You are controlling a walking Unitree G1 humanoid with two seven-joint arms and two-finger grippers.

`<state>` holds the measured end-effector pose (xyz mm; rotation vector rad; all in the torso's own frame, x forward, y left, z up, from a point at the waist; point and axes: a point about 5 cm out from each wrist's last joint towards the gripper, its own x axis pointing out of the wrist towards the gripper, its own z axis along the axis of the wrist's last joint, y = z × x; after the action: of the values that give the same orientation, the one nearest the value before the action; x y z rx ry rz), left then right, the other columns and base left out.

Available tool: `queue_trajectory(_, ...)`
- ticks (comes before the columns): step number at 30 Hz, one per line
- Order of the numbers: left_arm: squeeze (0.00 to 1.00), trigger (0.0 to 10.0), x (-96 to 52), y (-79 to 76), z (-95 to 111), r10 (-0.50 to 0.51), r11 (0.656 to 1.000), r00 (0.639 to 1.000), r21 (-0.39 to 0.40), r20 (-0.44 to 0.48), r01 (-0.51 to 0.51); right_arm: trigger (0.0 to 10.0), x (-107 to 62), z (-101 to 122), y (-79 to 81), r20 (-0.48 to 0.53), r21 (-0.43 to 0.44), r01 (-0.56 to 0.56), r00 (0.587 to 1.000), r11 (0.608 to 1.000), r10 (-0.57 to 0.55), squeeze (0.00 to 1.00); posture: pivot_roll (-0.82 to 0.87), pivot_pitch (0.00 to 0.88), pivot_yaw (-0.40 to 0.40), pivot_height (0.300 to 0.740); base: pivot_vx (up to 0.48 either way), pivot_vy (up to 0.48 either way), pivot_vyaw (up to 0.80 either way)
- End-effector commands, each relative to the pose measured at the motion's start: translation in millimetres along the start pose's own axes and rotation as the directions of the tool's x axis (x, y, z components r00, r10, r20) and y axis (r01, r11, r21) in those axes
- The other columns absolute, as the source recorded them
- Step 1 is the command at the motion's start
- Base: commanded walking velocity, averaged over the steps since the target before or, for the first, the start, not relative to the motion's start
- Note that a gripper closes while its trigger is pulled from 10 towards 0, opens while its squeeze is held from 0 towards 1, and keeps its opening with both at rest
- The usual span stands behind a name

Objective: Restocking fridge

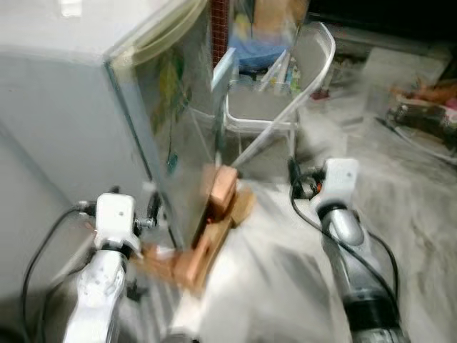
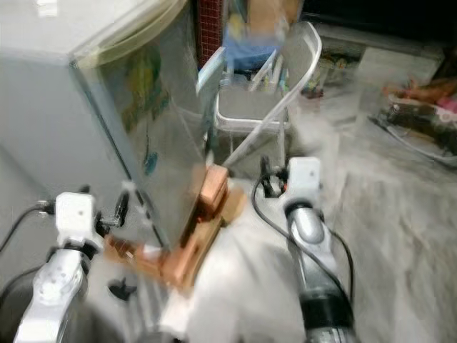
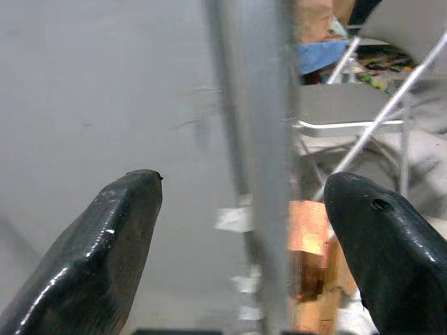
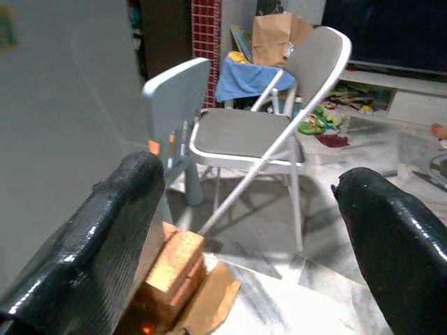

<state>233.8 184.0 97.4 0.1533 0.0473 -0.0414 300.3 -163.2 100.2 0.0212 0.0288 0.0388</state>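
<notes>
Blurry head views, but layout reads ok. Grey fridge (image 1: pixel 86 107) fills the robot's left side, door shut, pale seal strip along its top edge, faded stickers on the door front. Nothing visible of its contents. At its lower front corner sits a stack of orange-brown wooden blocks (image 1: pixel 214 207) on flat cardboard (image 4: pixel 209 296), touching the fridge base.

Behind that, a grey folding chair (image 4: pixel 272 132) w/ white frame; beside it a small pale-blue plastic chair (image 4: pixel 178 105). Blue cloth (image 4: pixel 248 77) and a brown paper bag (image 4: pixel 279 35) sit behind the chairs; bag contents can't be made out.

Left gripper (image 3: pixel 244 209): arm raised low-left, wrist near the fridge corner, fingers spread wide, the fridge's vertical edge between them but not touched.

Right gripper (image 4: pixel 244 209): arm forward at mid-right over marble floor (image 1: pixel 400 193), fingers wide apart, holding nothing, pointed toward the folding chair and blocks.
</notes>
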Motion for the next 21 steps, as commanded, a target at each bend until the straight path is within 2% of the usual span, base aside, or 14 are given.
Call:
queue_trajectory(1,0.00,10.0,-0.7,3.2,4,-0.005,1.000,1.000,0.000,0.018,0.005,10.0,1.0,7,3.3,0.021,0.025,0.003,1.000,1.000,-0.003,0.00,0.11,0.039,-0.031,0.740,0.000,0.000,0.00)
queue_trajectory(6,0.00,10.0,1.6,6.3,10,0.000,1.000,0.999,-0.003,0.041,0.000,10.0,-2.4,8,0.3,0.015,0.029,0.011,1.000,1.000,-0.011,0.00,0.11,0.051,-0.028,0.740,0.000,0.000,-0.60)
queue_trajectory(9,0.00,10.0,3.0,12.0,14,0.006,1.000,0.999,0.007,0.054,-0.007,10.0,-13.1,4,-2.9,-0.002,0.019,0.017,1.000,1.000,-0.017,0.00,0.10,0.056,-0.020,0.740,0.000,0.000,-0.80)
queue_trajectory(13,0.00,10.0,3.8,13.4,15,0.005,1.000,0.998,0.010,0.058,-0.005,10.0,-23.3,0,-1.1,-0.031,0.032,0.004,1.000,0.999,-0.003,0.00,0.10,0.053,-0.020,0.740,0.257,0.183,-0.80)
queue_trajectory(15,0.00,10.0,4.5,12.8,15,0.005,1.000,0.998,0.010,0.058,-0.006,10.0,-29.9,-2,0.3,-0.044,0.028,-0.012,0.999,1.000,0.013,0.00,0.10,0.053,-0.019,0.740,0.266,0.240,-0.45)
queue_trajectory(18,0.00,10.0,3.0,10.0,13,0.007,1.000,0.999,0.016,0.047,-0.007,10.0,-39.0,0,0.3,-0.021,-0.042,-0.045,0.999,0.998,0.044,0.00,0.10,0.048,-0.022,0.740,0.000,0.000,0.00)
queue_trajectory(21,0.00,10.0,-4.6,7.9,7,0.011,1.000,1.000,0.017,0.021,-0.011,10.0,-54.5,-2,-6.4,-0.055,-0.036,-0.040,0.998,0.999,0.038,0.00,0.10,0.049,-0.026,0.740,0.000,0.000,0.00)
